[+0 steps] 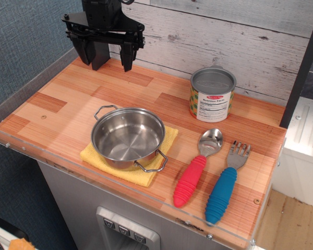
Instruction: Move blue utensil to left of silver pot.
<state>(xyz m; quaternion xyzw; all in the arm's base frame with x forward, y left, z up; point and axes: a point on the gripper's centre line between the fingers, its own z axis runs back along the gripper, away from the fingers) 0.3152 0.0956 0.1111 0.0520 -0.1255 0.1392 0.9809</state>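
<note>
Lower right, fork (224,190) lies beside the spoon (194,173), handle toward me, head up-frame. My gripper (108,54) hangs open upper left, beyond the pot (128,137).

The wooden counter (68,88) has a clear plastic lip along its front and right edges; the claw (108,51) hangs above its back left part, touching nothing; a yellow cloth (164,143) lies on the wood in front of the claw, the pot (128,136) resting on the cloth; a tin can (212,95) stands right of the claw near the wall; further right and nearer the front, a red spoon (195,169) and the blue fork (226,185) lie side by side on the wood, heads toward the wall.
</note>
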